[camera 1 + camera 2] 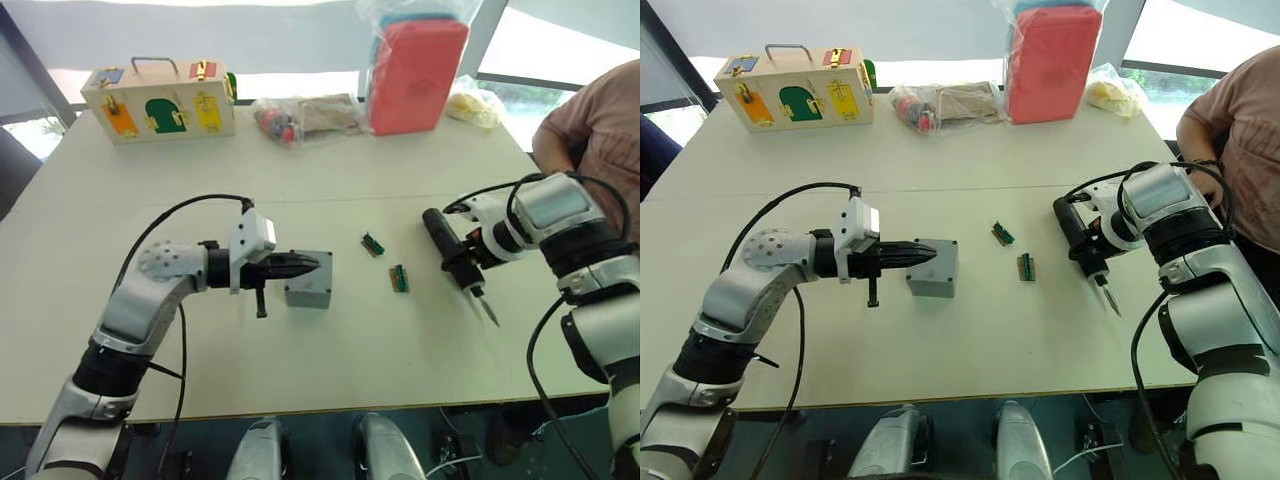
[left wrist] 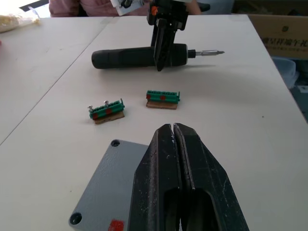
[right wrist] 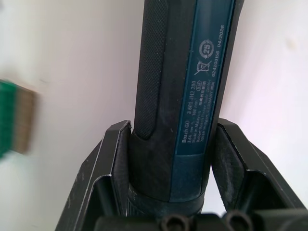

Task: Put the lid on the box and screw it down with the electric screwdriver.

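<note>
Two green connector blocks [image 1: 373,243] between lidded box [image 1: 310,283], screwdriver [image 1: 445,246]

A wide pale table [image 1: 330,350] carries everything here. Along its far edge sits a wooden latch box [image 1: 158,103] with coloured doors and a metal handle; beside it lies a clear bag of small parts [image 1: 300,116], then a red block wrapped in plastic [image 1: 417,72] standing upright, and a yellowish bag [image 1: 472,105] near the far right corner. Toward the middle rests the grey box [image 1: 308,280] with its lid [image 2: 108,185] on top. To its right, apart from it, two small green connector blocks [image 1: 373,243] [image 1: 399,278] lie close together on the bare surface.
</note>
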### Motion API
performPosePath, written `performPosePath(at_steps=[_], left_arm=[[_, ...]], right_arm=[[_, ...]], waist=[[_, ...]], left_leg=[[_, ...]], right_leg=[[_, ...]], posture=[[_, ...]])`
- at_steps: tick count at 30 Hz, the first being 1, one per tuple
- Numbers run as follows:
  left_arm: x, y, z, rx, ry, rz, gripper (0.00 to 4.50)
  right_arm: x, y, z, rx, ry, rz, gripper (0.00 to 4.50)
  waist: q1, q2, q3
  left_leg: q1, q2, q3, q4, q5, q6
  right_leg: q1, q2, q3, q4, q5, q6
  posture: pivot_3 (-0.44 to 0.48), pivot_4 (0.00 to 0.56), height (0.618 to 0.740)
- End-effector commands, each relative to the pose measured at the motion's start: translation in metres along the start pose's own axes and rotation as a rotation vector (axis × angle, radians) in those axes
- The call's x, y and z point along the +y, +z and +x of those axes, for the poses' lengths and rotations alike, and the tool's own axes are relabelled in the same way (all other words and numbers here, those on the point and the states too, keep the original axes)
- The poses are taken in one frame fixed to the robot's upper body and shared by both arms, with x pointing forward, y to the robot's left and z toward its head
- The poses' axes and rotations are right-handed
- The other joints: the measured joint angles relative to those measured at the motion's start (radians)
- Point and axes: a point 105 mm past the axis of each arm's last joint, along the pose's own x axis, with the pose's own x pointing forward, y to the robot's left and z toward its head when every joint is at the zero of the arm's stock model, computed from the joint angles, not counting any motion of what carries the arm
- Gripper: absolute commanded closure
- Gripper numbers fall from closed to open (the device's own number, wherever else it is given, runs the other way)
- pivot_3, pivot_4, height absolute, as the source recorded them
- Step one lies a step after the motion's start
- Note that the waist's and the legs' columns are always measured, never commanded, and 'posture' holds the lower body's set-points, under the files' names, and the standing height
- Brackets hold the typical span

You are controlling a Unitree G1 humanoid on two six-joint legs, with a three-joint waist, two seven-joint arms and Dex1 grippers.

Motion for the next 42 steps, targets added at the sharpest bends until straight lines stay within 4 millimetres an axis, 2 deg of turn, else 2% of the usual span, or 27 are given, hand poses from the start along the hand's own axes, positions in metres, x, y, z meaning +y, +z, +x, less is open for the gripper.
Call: performPosePath(at_steps=[1,3,6,8,9,11,13,19,27,42], left_arm=[[0.007,0.002,-0.009,0.027,0.019,0.034,4.5],[0.009,0.0,-0.011,0.042,0.016,0.03,4.5],[0.013,0.0,-0.012,0.054,0.01,0.025,4.5],[0.015,-0.002,-0.013,0.06,0.008,0.021,4.5],[0.015,-0.003,-0.012,0.068,0.009,0.022,4.5],[0.016,-0.005,-0.013,0.08,-0.001,0.011,4.5],[0.018,-0.009,-0.012,0.095,-0.007,0.011,4.5],[0.018,-0.02,-0.003,0.12,-0.027,0.001,4.5],[0.023,-0.044,0.01,0.181,-0.008,0.02,4.5],[0.023,-0.046,0.017,0.176,-0.036,0.026,4.5]], right_arm=[[0.066,0.064,-0.063,-0.529,0.243,-0.221,2.62],[0.084,0.073,-0.078,-0.762,0.284,-0.273,2.62],[0.109,0.076,-0.091,-1.05,0.27,-0.397,2.62],[0.12,0.074,-0.096,-1.155,0.271,-0.435,2.62],[0.122,0.071,-0.095,-1.183,0.272,-0.437,2.62],[0.139,0.068,-0.093,-1.321,0.325,-0.374,2.62],[0.156,0.061,-0.086,-1.394,0.366,-0.394,2.62],[0.178,0.053,-0.059,-1.435,0.4,-0.37,2.62],[0.18,0.05,-0.045,-1.423,0.369,-0.388,2.62],[0.161,0.043,-0.033,-1.395,0.303,-0.356,2.62]], waist=[[0.0,0.0,0.0],[-0.004,0.0,0.0],[0.007,-0.001,-0.001],[0.014,-0.001,-0.001],[0.016,-0.001,-0.001],[0.016,-0.001,-0.001],[0.017,-0.002,-0.001],[-0.002,-0.001,-0.001],[0.001,-0.001,-0.001],[0.002,-0.001,-0.001]], left_leg=[[-0.003,0.0,0.0,0.0,0.0,0.0],[-0.006,0.001,-0.001,0.001,0.0,0.0],[-0.007,0.001,-0.002,0.001,0.002,-0.003],[-0.007,-0.001,-0.001,0.002,0.003,-0.005],[-0.007,-0.002,-0.001,0.003,0.003,-0.005],[-0.007,-0.003,-0.001,0.004,0.003,-0.005],[-0.007,-0.003,-0.001,0.004,0.003,-0.005],[-0.007,-0.002,-0.001,0.003,0.005,-0.008],[-0.007,-0.002,-0.001,0.002,0.005,-0.008],[-0.001,-0.002,-0.002,0.002,0.005,-0.008]], right_leg=[[-0.003,0.0,0.0,0.001,0.0,0.0],[-0.006,0.002,-0.001,0.002,0.0,0.0],[-0.008,0.002,-0.001,0.01,0.0,0.0],[-0.006,0.0,-0.003,0.01,0.0,0.0],[-0.006,-0.001,-0.003,0.01,0.0,0.0],[-0.006,-0.002,-0.001,0.01,0.0,0.0],[-0.006,-0.001,-0.001,0.011,0.0,0.0],[-0.007,0.0,-0.002,0.012,0.0,0.0],[-0.007,0.001,-0.002,0.012,0.0,0.0],[-0.001,0.0,-0.002,0.012,0.0,0.0]], posture=[[0.0,0.15,0.73],[0.0,0.15,0.73],[0.0,0.15,0.73],[0.0,0.15,0.73],[0.0,0.15,0.73],[0.0,0.15,0.73],[0.0,0.15,0.73],[0.0,0.15,0.73],[0.0,0.15,0.73],[0.0,0.15,0.73]])
